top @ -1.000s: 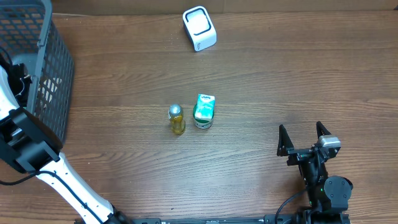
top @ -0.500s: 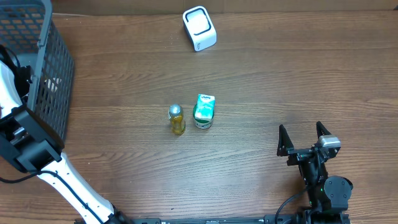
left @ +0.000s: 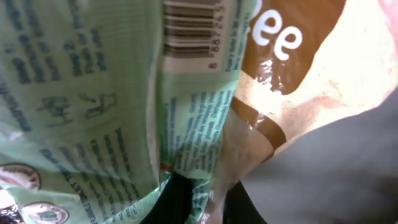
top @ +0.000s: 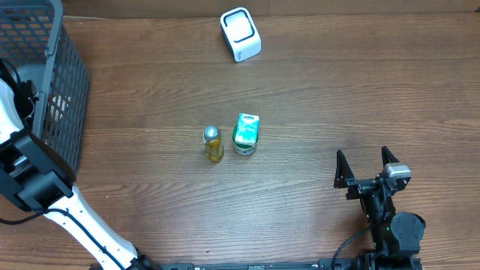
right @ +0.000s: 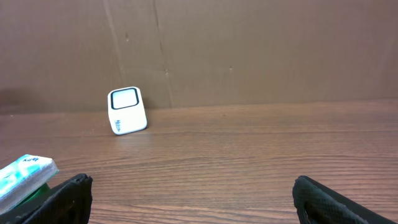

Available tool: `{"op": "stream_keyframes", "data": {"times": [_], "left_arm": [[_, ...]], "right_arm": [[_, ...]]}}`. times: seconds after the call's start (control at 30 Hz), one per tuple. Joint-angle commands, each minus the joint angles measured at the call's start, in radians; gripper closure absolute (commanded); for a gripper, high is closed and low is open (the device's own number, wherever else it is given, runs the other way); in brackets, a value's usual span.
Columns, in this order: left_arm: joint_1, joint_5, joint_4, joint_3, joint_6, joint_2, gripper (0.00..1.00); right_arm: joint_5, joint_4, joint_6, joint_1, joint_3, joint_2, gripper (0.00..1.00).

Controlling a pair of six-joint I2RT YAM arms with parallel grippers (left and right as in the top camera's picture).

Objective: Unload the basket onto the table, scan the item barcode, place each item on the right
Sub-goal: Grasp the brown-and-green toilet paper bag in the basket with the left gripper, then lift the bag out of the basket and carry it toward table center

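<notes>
My left gripper (left: 208, 208) clenched on fold of green pouch (left: 93, 93), barcode (left: 196, 31) up close to wrist camera; arm down in basket (top: 67, 82), far left. My right gripper (top: 363, 159) splayed wide, empty, front right. Centre: yellow bottle (top: 213, 144) just beside green carton (top: 246, 133). Farthest, at back edge: white scanner (top: 240, 34).

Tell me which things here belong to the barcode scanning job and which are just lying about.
Job: green packet, its barcode, white scanner.
Lying about, for now: basket, yellow bottle, green carton.
</notes>
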Motion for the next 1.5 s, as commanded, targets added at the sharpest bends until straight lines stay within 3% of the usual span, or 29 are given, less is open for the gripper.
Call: {"op": "stream_keyframes", "data": {"times": [0.0, 0.17, 0.4, 0.47, 0.5, 0.97, 1.47], "left_arm": [[0.012, 0.085, -0.039, 0.076, -0.075, 0.048, 0.96], [0.027, 0.201, -0.051, 0.227, -0.13, -0.055, 0.96], [0.024, 0.135, -0.058, 0.282, -0.149, -0.232, 0.93], [0.024, 0.087, -0.071, 0.282, -0.157, -0.242, 0.25], [0.024, 0.077, -0.076, 0.281, -0.168, -0.241, 0.0], [0.054, 0.016, 0.036, 0.104, -0.208, -0.105, 0.0], [0.08, 0.061, 0.088, 0.098, -0.186, 0.154, 0.0]], "right_arm": [[0.002, 0.003, 0.001, -0.006, -0.011, -0.008, 0.0], [0.002, 0.003, 0.001, -0.006, -0.011, -0.008, 0.0], [0.002, 0.003, 0.001, -0.006, -0.011, -0.008, 0.0], [0.002, 0.003, 0.001, -0.006, -0.011, -0.008, 0.0], [0.002, 0.003, 0.001, -0.006, -0.011, -0.008, 0.0], [0.002, 0.003, 0.001, -0.006, -0.011, -0.008, 0.0], [0.002, 0.003, 0.001, -0.006, -0.011, -0.008, 0.0]]}}
